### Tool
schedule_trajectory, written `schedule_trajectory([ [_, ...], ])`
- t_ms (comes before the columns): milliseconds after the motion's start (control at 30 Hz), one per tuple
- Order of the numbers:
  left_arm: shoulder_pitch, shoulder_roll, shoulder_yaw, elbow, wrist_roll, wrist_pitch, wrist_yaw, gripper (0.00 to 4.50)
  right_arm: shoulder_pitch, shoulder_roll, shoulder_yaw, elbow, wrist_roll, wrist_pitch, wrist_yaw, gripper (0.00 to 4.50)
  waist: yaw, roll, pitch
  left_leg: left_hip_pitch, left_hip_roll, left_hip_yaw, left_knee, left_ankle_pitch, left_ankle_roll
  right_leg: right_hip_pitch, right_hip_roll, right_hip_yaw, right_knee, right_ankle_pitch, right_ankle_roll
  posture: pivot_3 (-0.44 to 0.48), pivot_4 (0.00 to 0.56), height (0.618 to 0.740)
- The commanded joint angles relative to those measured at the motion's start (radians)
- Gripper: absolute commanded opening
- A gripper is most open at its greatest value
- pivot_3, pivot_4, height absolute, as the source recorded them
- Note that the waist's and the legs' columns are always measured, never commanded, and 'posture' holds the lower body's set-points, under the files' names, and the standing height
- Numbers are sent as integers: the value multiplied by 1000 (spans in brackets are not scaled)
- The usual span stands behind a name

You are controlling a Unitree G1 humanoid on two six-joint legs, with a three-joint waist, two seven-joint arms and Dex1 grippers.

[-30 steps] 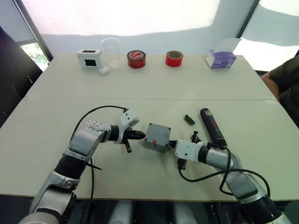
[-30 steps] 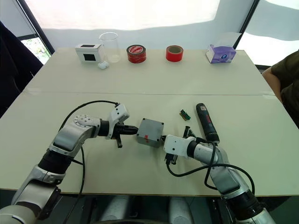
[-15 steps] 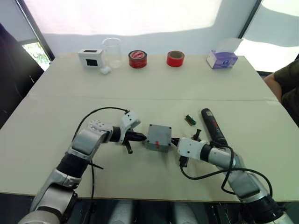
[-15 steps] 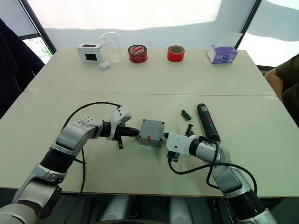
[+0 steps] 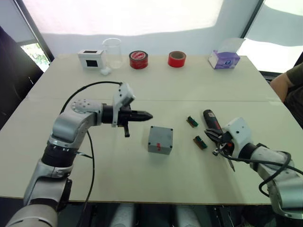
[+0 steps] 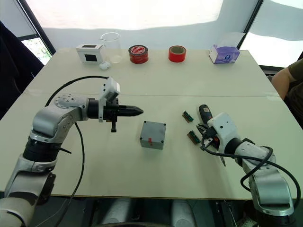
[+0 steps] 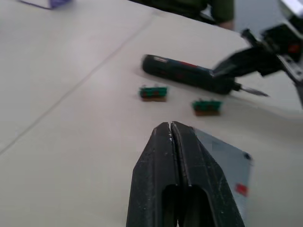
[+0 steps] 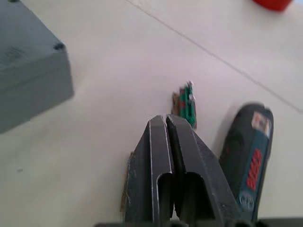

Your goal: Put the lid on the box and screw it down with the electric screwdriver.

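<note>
The right claw, pressed closed and empty, is seen beside the electric screwdriver; the tool could be nudged and rolled. The lidded box rests mid-surface. The left claw hovers closed beyond it.

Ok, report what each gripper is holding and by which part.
Nothing is held: left gripper and right gripper are both shut, empty.
</note>
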Motion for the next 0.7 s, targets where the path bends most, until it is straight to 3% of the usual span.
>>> schedule_trajectory([
  [33, -5, 73, -91, -107, 16, -68, -112, 0, 37, -11, -41, -60, 85, 129, -2, 1337, 1, 0, 0, 0, 0, 0, -1, 0, 0, 0, 0, 0, 0, 0, -1, 0, 150, 740],
  [100, -2, 103, -117, -142, 20, -93, -145, 0, 47, -18, -34, -67, 104, 174, -14, 1815, 0, 0, 0, 0, 0, 0, -2, 0, 0, -1, -1, 1, 0, -2, -3, 0, 150, 740],
  [233, 2, 119, -130, -163, 21, -115, -147, 0, 44, -24, -21, -69, 127, 217, -41, 3310, 1, 0, 0, 0, 0, 1, -3, 0, 0, -2, -1, 1, -1, -2, -4, 0, 150, 740],
  [433, 26, 126, -134, -192, 30, -125, -131, 0, 20, -41, 23, -20, 123, 213, -73, 3310, 0, 0, 0, 0, 0, 1, -3, 0, 0, -2, 0, 1, -1, -2, -3, 0, 150, 740],
  [567, 40, 128, -135, -201, 34, -129, -116, 0, -7, -43, 34, 10, 129, 211, -89, 2337, 1, 0, 0, 0, 0, 1, -3, 0, 0, -2, 1, 1, -1, -2, -3, 0, 150, 740],
  [700, 55, 133, -135, -210, 30, -129, -103, 0, -21, -45, 40, 27, 134, 202, -94, 2337, 1, 0, 0, 0, 0, 1, -3, 0, 0, -1, 1, 1, -1, 0, 0, 0, 150, 740],
])
